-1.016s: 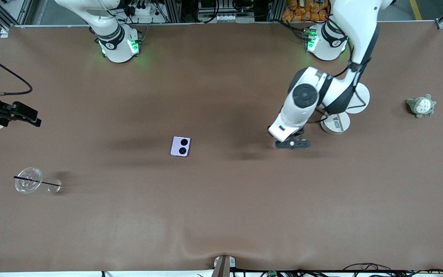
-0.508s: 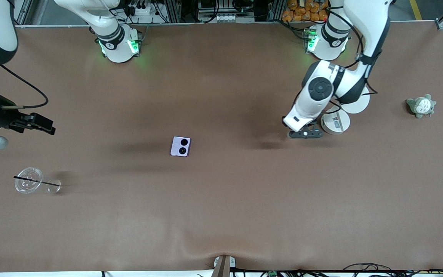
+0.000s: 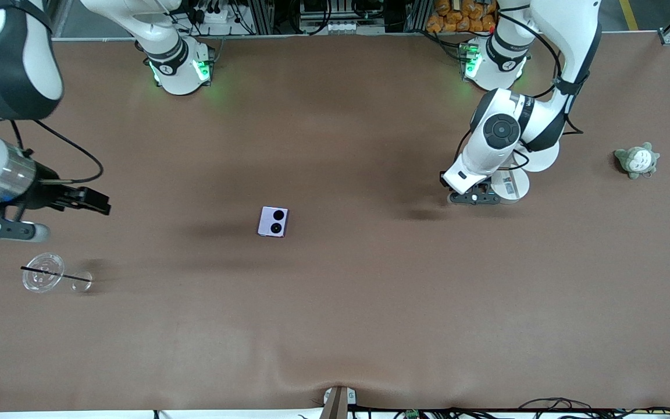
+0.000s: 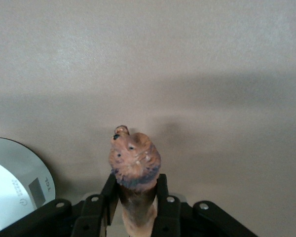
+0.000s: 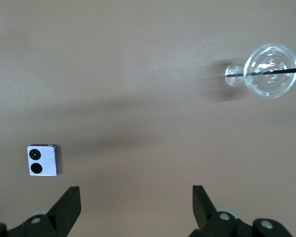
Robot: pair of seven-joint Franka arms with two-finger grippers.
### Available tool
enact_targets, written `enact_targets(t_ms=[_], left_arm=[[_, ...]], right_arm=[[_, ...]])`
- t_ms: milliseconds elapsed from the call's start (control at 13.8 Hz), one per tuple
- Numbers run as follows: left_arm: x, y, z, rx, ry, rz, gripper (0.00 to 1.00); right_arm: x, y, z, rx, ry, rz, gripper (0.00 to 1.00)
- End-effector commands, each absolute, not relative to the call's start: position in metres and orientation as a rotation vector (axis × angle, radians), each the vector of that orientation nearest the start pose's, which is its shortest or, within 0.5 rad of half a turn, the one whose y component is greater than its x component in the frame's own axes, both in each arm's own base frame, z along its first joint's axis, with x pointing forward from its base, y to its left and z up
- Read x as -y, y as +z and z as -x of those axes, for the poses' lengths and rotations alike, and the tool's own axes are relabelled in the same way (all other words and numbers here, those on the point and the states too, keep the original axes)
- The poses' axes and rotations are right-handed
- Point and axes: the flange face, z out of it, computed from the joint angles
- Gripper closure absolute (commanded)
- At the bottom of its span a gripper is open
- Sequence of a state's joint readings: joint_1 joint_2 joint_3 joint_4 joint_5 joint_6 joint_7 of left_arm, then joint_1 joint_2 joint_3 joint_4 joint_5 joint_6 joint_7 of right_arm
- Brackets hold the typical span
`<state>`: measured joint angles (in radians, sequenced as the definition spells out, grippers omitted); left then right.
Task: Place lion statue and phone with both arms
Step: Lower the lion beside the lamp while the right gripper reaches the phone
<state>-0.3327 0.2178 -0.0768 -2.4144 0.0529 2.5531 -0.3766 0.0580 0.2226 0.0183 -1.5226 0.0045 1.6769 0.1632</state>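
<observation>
Lion statue point(image 4: 134, 168) pinched between the fingers of the left gripper point(image 3: 474, 198), head end poking out past the fingertips, body clamped at the flanks; lowered to the worktop point(image 3: 335, 326), apparently about to be released. Resting beside a white round scale point(image 3: 512, 185) toward the left arm's end, the scale's edge also visible in the left wrist view. Phone point(image 3: 273, 222) lying flat near mid-worktop, twin camera circles up, untouched, roughly at 9 o'clock from the held lion and well apart from it. Right gripper point(image 3: 88, 201) spread wide and empty, over bare worktop at the right arm's end, seemingly aimed for a reach toward the phone. Clear glass cup with a black straw point(image 3: 43, 272) on its side at 8 o'clock from the phone. Grey-green plush point(image 3: 636, 160) at 3 o'clock from the scale, not involved.
</observation>
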Motion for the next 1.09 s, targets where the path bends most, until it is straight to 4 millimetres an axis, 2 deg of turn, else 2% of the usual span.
enact_targets(t_ms=[0, 145, 218, 290, 363, 435, 508, 653, 798, 870, 1016], left_arm=[[0.197, 0.209, -0.445, -0.152, 0.084, 3.098, 0.0], [0.196, 0.213, -0.447, -0.147, 0.077, 3.099, 0.0], [0.198, 0.221, -0.454, -0.135, 0.05, 3.107, 0.0], [0.199, 0.242, -0.467, -0.123, 0.039, 3.105, 0.0], [0.205, 0.265, -0.484, -0.116, 0.068, 3.091, 0.0], [0.21, 0.29, -0.502, -0.107, 0.118, 3.074, 0.0], [0.217, 0.32, -0.522, -0.102, 0.159, 3.06, 0.0], [0.224, 0.371, -0.555, -0.073, 0.158, 3.061, 0.0], [0.205, 0.416, -0.58, -0.002, 0.089, 3.082, 0.0], [0.196, 0.443, -0.592, 0.033, 0.037, 3.096, 0.0], [0.188, 0.483, -0.604, 0.067, -0.01, 3.094, 0.0]], right_arm=[[-0.074, 0.513, -0.631, -0.094, 0.128, 3.188, 0.0], [-0.101, 0.494, -0.636, -0.028, 0.126, 3.193, 0.0], [-0.117, 0.474, -0.641, 0.01, 0.145, 3.193, 0.0], [-0.138, 0.455, -0.642, 0.067, 0.139, 3.202, 0.0], [-0.163, 0.445, -0.635, 0.139, 0.156, 3.213, 0.0], [-0.161, 0.453, -0.637, 0.087, 0.163, 3.213, 0.0], [-0.163, 0.451, -0.637, 0.043, 0.165, 3.212, 0.0], [-0.173, 0.43, -0.639, -0.011, 0.203, 3.217, 0.0], [-0.18, 0.406, -0.644, -0.021, 0.222, 3.214, 0.0], [-0.187, 0.403, -0.643, 0.001, 0.224, 3.213, 0.0], [-0.215, 0.381, -0.637, 0.057, 0.263, 3.212, 0.0]])
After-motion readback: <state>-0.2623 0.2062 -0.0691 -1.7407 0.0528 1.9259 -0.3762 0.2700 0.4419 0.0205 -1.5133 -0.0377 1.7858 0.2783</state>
